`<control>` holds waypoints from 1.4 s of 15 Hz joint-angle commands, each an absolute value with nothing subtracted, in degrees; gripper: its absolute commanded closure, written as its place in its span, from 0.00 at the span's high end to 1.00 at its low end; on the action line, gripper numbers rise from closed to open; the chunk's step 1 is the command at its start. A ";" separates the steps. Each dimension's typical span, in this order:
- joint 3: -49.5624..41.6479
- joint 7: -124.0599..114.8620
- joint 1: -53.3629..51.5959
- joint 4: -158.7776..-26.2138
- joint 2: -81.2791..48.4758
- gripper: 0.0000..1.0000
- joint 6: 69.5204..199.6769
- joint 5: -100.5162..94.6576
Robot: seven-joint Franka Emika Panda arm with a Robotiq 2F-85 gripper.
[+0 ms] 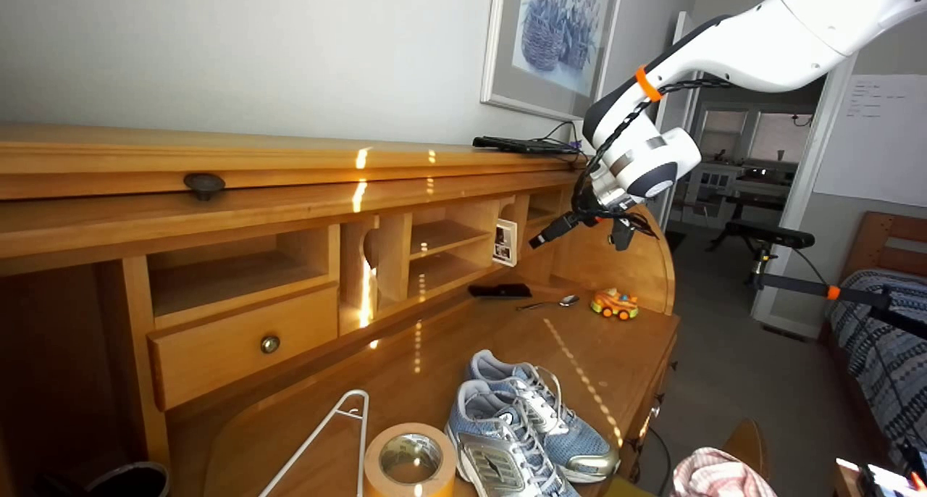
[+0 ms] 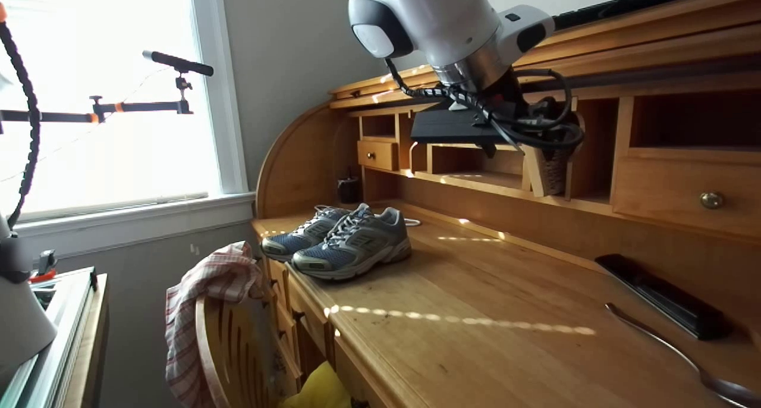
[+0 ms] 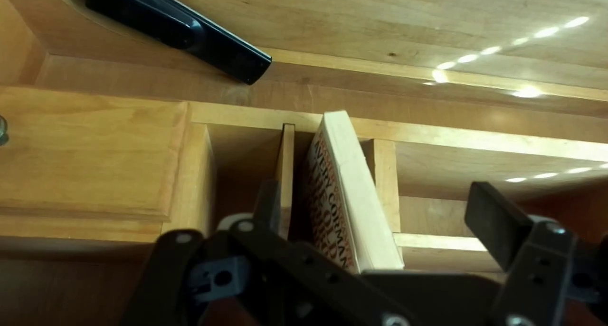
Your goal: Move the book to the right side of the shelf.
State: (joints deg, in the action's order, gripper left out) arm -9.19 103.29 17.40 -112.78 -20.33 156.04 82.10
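Leaning book [image 3: 346, 193]: wrist view; tilted from 11 to 5 o'clock in the shelf [image 3: 301, 148], its 5 o'clock end covered by the gripper [image 3: 380, 212]; title, readable only here, cut short after "THE OLD".
Gripper fingers: spread wide at 7 and 4 o'clock, the book between them in the picture, clear of both.
Knob [image 3: 2, 132]: sliced off at 9 o'clock.
Toy car [image 1: 614, 303]: in an exterior view, 4 o'clock, shown only there, like the tape [image 1: 391, 482], cut off near 6 o'clock.
Book cover: there, near the gripper's 9 o'clock side, print too small to read.
Cables [image 2: 529, 124]: in an exterior view, 2 o'clock, across the book's upper part; fingertips hard to make out.
Window [image 2: 119, 39]: 10 o'clock, only there.
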 commanded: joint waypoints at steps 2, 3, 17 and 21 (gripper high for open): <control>-8.15 109.74 18.50 -111.64 -22.69 1.00 153.60 86.10; -8.03 110.60 18.48 -111.61 -23.03 1.00 153.10 86.59; -6.65 128.64 18.50 -108.99 -26.37 1.00 150.37 99.17; -6.78 131.86 18.64 -107.64 -27.19 1.00 149.92 102.94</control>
State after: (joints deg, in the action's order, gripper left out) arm -7.04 127.79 17.72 -109.36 -25.61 151.42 99.11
